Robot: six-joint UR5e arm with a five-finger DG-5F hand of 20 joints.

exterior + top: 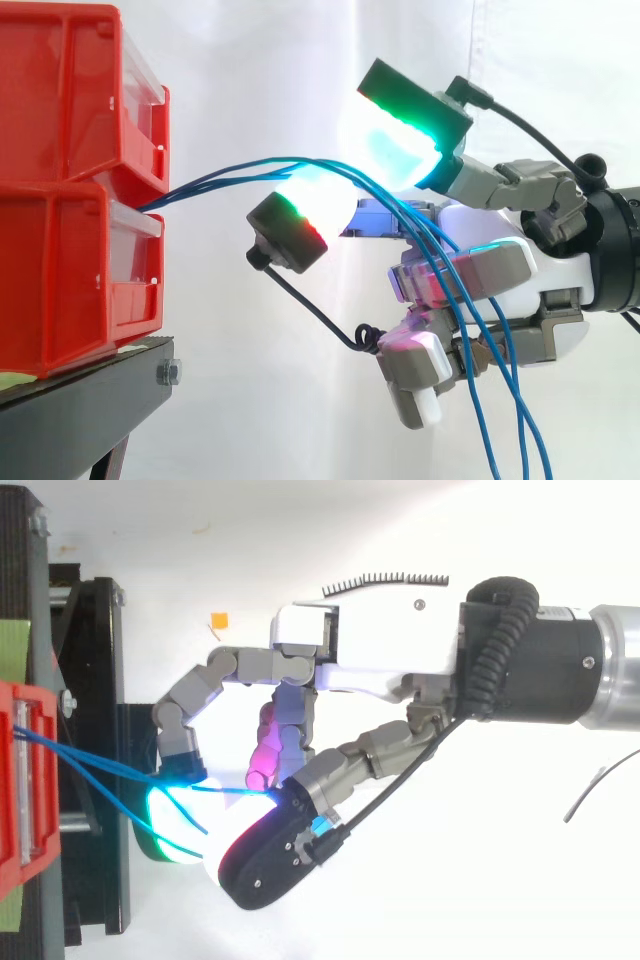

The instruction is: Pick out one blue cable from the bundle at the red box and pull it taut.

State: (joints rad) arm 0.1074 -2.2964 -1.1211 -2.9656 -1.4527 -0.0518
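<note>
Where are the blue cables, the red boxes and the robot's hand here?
blue cables (180,190), side view, strands just outside the boxes.
red boxes (60,100), side view, upper box's side wall.
hand (370,640), top view, its white casing.

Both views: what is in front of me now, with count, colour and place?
red bins: two, red, stacked at the side view's left
blue cables: several, blue, from the bins' front, across the hand, then hanging down
black stand: one, black, under the bins
orange scrap: one, orange, above the hand in the top view
white curtain: one, white, behind everything
hand: one, white and grey, right of the bins, among the cables
arm: one, black and silver, from the right edge
</note>
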